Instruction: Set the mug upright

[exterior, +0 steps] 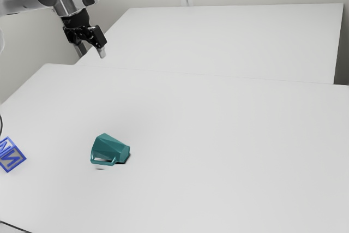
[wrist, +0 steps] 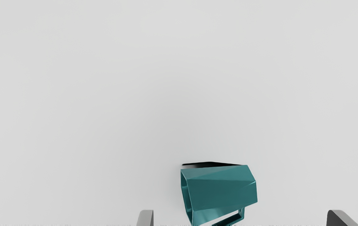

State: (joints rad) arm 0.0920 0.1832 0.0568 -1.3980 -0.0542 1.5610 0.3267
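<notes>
Teal mug on its side on the table, mouth toward the exterior view's left, well in from the far edge.
A stiff, fairly light body is to be expected, perhaps brittle, its smooth facets a little slippery; it is best gripped across opposite sides, clear of the handle. The mug is seen well below the raised gripper, whose fingers are spread wide with nothing held.
</notes>
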